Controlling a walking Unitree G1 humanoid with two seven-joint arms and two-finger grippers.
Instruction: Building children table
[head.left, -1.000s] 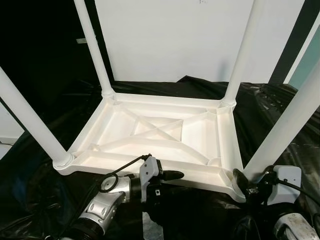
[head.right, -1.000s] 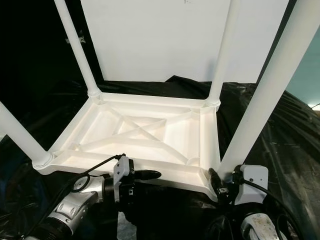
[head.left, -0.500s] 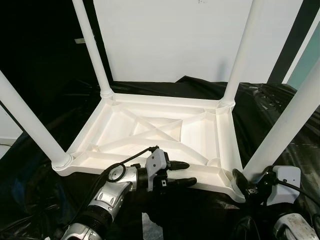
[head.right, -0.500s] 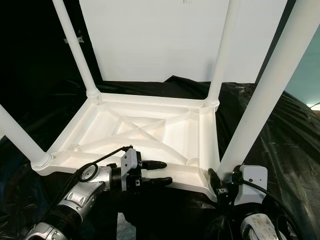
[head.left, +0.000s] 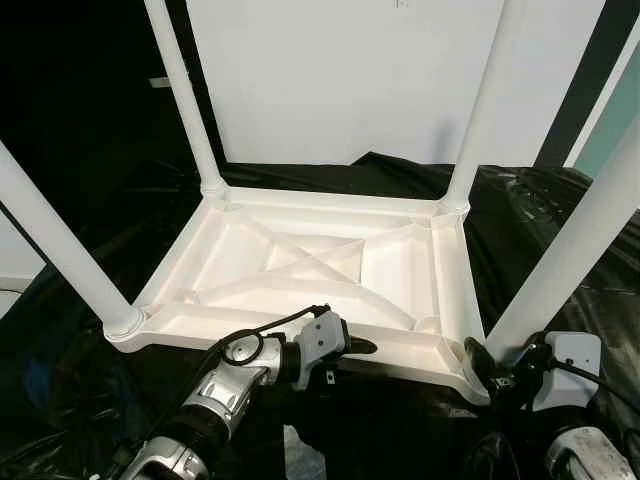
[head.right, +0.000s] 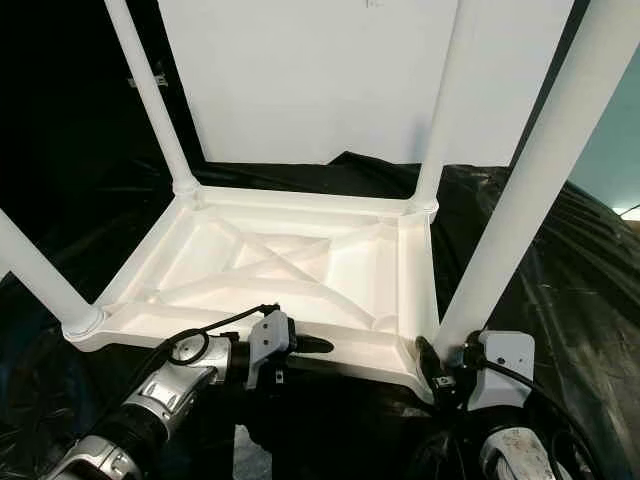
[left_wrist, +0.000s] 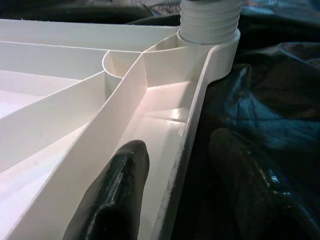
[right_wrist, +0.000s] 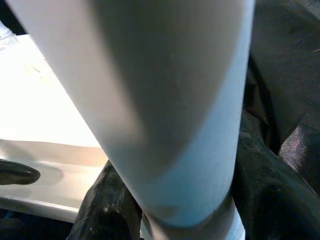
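The white plastic children's table (head.left: 330, 197) lies upside down on black sheeting, with all of its legs pointing up. My left gripper (head.left: 355, 352) is at the near rim (left_wrist: 175, 165), open. One finger (left_wrist: 117, 195) is inside the ribbed underside and the other finger (left_wrist: 250, 190) is outside the rim, with a small gap to the rim. My right gripper (right_wrist: 190, 200) is shut on the near right leg (head.left: 580, 240) just above its socket. One of its fingers (head.left: 478, 362) shows beside the leg's base.
The near left leg (head.left: 55, 240), far left leg (head.left: 185, 95) and far right leg (head.left: 480, 110) stand tall around the work area. Crumpled black plastic sheeting (head.left: 80, 380) covers the floor. A white panel (head.left: 340, 70) stands behind the table.
My left gripper has slid forward onto the near rim, and its lower finger is now hidden outside the rim. The right gripper and the table have not moved.
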